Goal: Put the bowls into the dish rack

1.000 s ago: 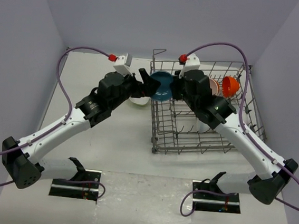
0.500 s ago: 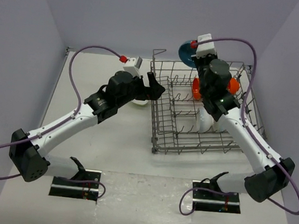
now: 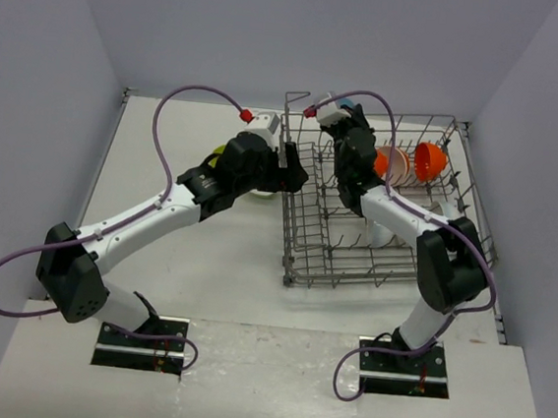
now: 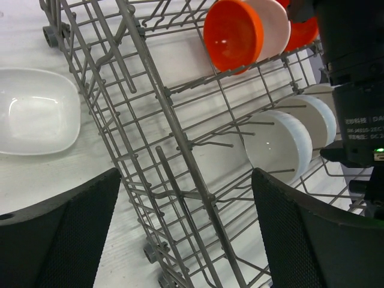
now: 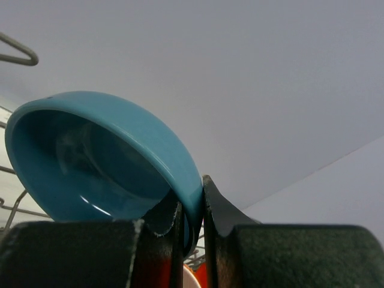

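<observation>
Pale lilac walls [image 3: 276,31] close in a white table [image 3: 206,251]. The grey wire rack [image 3: 352,273] fills the centre right of the overhead view, with orange bowls [image 3: 429,159] and white bowls [image 4: 279,147] standing between its tines. A white squarish bowl [image 4: 36,111] lies on the table just outside it. My right gripper [image 5: 193,204] pinches the rim of the blue bowl [image 5: 120,150] by the rack's upper left corner. My left gripper [image 4: 186,174] gapes wide, empty.

Blue bowl [image 5: 96,150] lower, nearer rack [image 3: 352,273]

left pincer [image 4: 186,177] spread wide, right pincer [image 5: 192,195] pinched tight, elbow folded
</observation>
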Controlling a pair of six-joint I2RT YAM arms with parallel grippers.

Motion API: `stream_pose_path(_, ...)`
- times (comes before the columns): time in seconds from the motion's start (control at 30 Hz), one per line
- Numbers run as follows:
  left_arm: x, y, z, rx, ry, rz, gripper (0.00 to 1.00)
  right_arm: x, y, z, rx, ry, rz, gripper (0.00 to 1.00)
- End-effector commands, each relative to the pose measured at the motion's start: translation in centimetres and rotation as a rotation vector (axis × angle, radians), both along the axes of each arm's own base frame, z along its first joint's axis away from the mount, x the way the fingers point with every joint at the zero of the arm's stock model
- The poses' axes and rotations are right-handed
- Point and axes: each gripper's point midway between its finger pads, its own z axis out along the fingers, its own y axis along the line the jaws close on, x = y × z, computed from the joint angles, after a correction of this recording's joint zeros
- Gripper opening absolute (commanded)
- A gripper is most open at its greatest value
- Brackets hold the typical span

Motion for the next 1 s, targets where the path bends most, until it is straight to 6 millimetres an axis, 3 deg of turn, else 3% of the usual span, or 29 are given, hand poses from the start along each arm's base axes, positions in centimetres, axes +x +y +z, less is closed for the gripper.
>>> stream_pose_path(0.0, 0.6, 0.3, 1.8, -0.004, -0.056, 0.017, 0.89, -0.5, 0.3, 3.3, 0.085, -0.136, 0.043, 0.0)
stream_pose_path(0.07, 0.8, 0.0, 1.2, 0.001, -0.048, 0.01, 0.78, -0.3, 1.7, 1.0, 0.129, -0.031, 0.109, 0.0)
stream_pose_path(0.2, 1.1, -0.4, 0.3, 0.006, -0.032, 0.003, 0.63, -0.2, 2.1, -1.2, 0.121, 0.037, 0.117, 0.0)
stream_pose_path(0.4, 1.5, -0.6, -0.8, 0.016, -0.011, 0.005, 0.49, -0.2, 3.3, -5.8, 0.158, 0.247, 0.146, 0.0)
stream_pose_path(0.57, 1.7, -0.5, -1.1, 0.01, -0.005, 0.012, 0.38, 0.5, 1.8, -5.1, 0.203, 0.265, 0.002, 0.0)
stream_pose_path(0.73, 1.8, -0.4, -1.3, 0.008, -0.002, 0.017, 0.31, -0.1, 1.6, -7.4, 0.242, 0.346, -0.039, 0.0)
stream_pose_path(0.77, 1.8, -0.4, -1.3, 0.008, -0.002, 0.017, 0.26, -0.2, 1.5, -7.6, 0.236, 0.354, -0.046, 0.0)
stream_pose_path(0.87, 1.8, -0.3, -1.2, 0.002, -0.001, 0.02, 0.21, -0.3, 0.2, -8.3, 0.146, 0.345, -0.131, 0.0)
stream_pose_path(0.9, 1.7, -0.3, -1.2, 0.0, -0.002, 0.018, 0.2, -0.6, -1.1, -8.5, 0.11, 0.33, -0.206, 0.0)
stream_pose_path(0.97, 1.6, -0.2, -1.3, 0.002, -0.001, 0.02, 0.16, -0.7, -2.0, -7.9, 0.072, 0.284, -0.255, 0.0)
